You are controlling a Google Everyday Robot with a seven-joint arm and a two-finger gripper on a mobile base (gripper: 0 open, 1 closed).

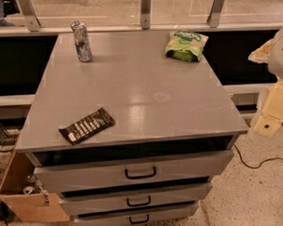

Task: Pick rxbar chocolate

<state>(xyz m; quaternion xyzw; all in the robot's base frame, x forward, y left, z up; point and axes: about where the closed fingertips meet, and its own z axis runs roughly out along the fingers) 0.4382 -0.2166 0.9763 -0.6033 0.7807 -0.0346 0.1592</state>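
Glossy rxbar chocolate wrapper; smooth cabinet top; plastic pincer at right.

On cabinet top, placed from the gripper, apparently off its right side: rxbar chocolate, far left, near front edge; chip bag, left and behind, at back edge; can, upright, back-left corner, farthest off.

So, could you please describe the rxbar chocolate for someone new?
On the grey drawer cabinet, the rxbar chocolate lies near the front left corner, far from the gripper off its right side. Unlike the upright can and green bag at the back, it is flat, dark, white-lettered.
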